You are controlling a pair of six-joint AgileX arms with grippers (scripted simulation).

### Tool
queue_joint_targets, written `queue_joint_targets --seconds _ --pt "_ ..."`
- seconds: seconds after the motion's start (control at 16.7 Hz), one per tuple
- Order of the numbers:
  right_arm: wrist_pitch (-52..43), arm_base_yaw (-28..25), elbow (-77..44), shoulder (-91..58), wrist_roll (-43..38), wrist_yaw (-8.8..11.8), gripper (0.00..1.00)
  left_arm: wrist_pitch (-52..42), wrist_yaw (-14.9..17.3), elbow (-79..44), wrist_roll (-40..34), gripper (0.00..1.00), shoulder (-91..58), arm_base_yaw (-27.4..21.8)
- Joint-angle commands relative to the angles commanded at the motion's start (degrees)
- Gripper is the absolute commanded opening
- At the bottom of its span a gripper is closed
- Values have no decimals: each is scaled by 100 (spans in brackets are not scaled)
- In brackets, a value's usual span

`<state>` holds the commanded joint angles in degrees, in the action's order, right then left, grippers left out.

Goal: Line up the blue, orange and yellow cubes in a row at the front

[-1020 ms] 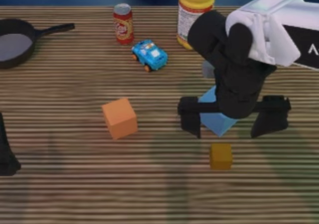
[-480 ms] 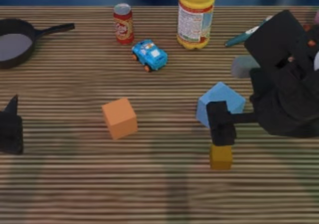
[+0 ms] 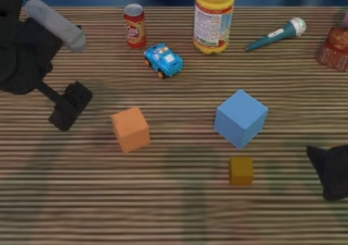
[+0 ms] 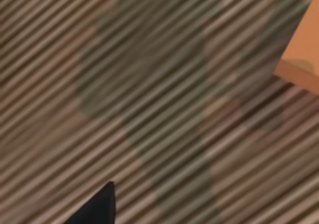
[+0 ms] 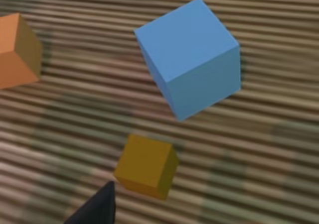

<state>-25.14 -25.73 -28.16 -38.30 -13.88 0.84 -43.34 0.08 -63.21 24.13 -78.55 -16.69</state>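
Note:
The large light-blue cube (image 3: 240,118) stands free right of centre, and the small mustard-yellow cube (image 3: 241,170) sits just in front of it. Left of centre is the orange cube (image 3: 130,129). My left gripper (image 3: 68,106) hangs open a little left of the orange cube, holding nothing; its wrist view shows one dark fingertip (image 4: 99,209) and a corner of the orange cube (image 4: 301,50). My right gripper (image 3: 328,174) is open and empty at the right edge, apart from the cubes. Its wrist view shows the blue cube (image 5: 192,57), the yellow cube (image 5: 147,167) and one fingertip (image 5: 97,209).
Along the back stand a red can (image 3: 134,25), a yellow bottle (image 3: 215,16), a teal microphone (image 3: 274,35) and a reddish object (image 3: 334,49) at the right edge. A blue toy car (image 3: 163,60) sits behind the orange cube. My left arm (image 3: 27,49) covers the back left corner.
My right arm has pulled away from over the blue cube to the right edge, leaving the cube standing. My left arm has swung from the left edge up over the back left.

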Motion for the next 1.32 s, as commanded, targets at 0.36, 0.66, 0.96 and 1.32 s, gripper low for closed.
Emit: queue_joint_targets --seconds 0.36,0.66,0.96,1.32 --pt "1605 1449 1971 2542 916 -28 100 -1664 17 -2436 937 100 -2931 -655" --pt "2410 2379 2731 3686 1338 -76 100 -2394 10 -3672 1389 100 -4330 -967" --pt "2514 2516 2816 3830 1388 -84 100 -2486 7 -3851 1449 100 -4496 -1009" --pt "2514 2516 2816 3830 1388 -84 100 -2041 9 -3521 1460 100 -4629 -997"
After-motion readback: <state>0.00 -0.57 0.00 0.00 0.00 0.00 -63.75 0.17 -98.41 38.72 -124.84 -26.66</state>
